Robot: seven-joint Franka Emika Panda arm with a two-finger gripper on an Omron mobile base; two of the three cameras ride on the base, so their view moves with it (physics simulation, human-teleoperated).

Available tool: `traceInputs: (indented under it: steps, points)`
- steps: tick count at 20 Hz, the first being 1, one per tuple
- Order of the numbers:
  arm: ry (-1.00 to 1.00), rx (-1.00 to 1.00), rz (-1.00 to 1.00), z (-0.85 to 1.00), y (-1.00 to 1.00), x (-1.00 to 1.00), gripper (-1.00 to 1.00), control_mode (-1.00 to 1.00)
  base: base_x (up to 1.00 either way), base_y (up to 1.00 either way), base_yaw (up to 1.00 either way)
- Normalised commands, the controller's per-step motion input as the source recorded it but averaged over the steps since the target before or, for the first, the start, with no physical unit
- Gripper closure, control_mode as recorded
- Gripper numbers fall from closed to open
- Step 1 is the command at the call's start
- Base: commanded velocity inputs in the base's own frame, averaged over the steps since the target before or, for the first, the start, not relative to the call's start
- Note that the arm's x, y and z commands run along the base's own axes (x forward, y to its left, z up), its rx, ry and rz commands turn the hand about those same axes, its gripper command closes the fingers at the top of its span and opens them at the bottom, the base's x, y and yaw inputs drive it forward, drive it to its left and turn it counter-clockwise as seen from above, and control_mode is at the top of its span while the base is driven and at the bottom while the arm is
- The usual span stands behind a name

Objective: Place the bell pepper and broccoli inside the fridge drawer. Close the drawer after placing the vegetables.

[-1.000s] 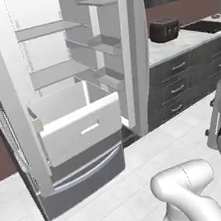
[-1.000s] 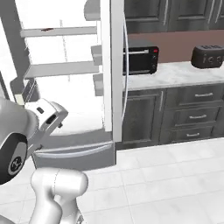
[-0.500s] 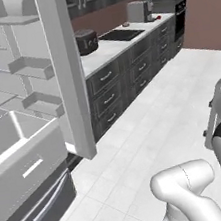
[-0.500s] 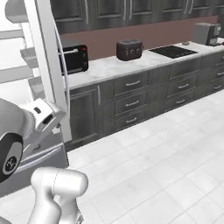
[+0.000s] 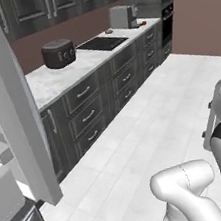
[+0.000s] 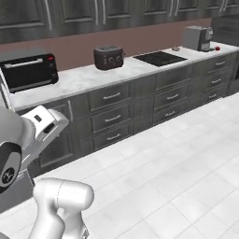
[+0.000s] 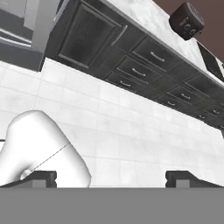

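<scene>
1. Gripper (image 7: 111, 177) spread wide, nothing between the tips, hanging over white floor tiles (image 7: 131, 131).
2. Red bell pepper (image 6: 217, 48) sits far down the counter (image 6: 88, 77), just beside the coffee machine (image 6: 198, 38), well apart from the arm.
3. Fridge door (image 5: 11, 108) stands open at left edge.
4. Toaster (image 6: 108, 57) and microwave (image 6: 29, 70) on the counter, cooktop (image 6: 160, 58) between toaster and coffee machine.

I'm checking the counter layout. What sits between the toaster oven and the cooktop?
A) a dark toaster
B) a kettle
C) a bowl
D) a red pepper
A: the dark toaster stands on the counter, right of the toaster oven and left of the cooktop.
</scene>
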Motion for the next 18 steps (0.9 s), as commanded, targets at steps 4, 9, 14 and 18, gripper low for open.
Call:
traceInputs:
  steps: [4, 9, 14, 18]
  points:
    - [0.00, 0.00, 0.00, 0.00, 0.00, 0.00, -1.00, 1.00, 0.92, -0.33, 0.00]
    - [0.00, 0.00, 0.00, 0.00, 0.00, 0.00, -1.00, 1.00, 0.99, -0.07, 0.00]
    - [0.00, 0.00, 0.00, 0.00, 0.00, 0.00, -1.00, 1.00, 1.00, -0.05, -0.01]
    - [0.00, 0.00, 0.00, 0.00, 0.00, 0.00, -1.00, 1.00, 1.00, -0.34, 0.00]
